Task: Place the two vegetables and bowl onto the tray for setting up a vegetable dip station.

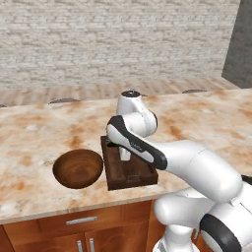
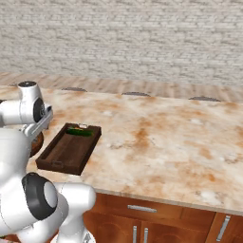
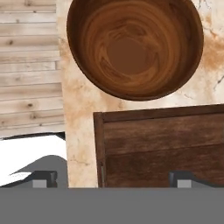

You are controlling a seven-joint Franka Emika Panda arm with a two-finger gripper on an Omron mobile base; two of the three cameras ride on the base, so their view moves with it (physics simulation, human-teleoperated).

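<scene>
Wide apart and holding nothing, the gripper (image 3: 113, 179) hangs above the tray's (image 3: 162, 144) near corner, one dark fingertip (image 3: 181, 178) over the tray's planked floor and the other over the counter's edge. Seen from the hand, the reddish-brown wooden bowl (image 3: 133, 46) stands on the marble counter (image 3: 78, 127) just beside the tray's long rim, with a narrow strip of stone between them.

From the left base camera the bowl (image 1: 78, 168) sits to the left of the tray (image 1: 125, 172), near the counter's front edge, with the arm reaching over the tray. From the right base camera, a dark green cucumber (image 2: 79, 133) lies across the tray's (image 2: 66, 154) far end. Behind the counter (image 2: 156, 137) runs a pale brick wall (image 2: 123, 38); wooden drawers (image 2: 137, 211) sit below the counter's front edge.
</scene>
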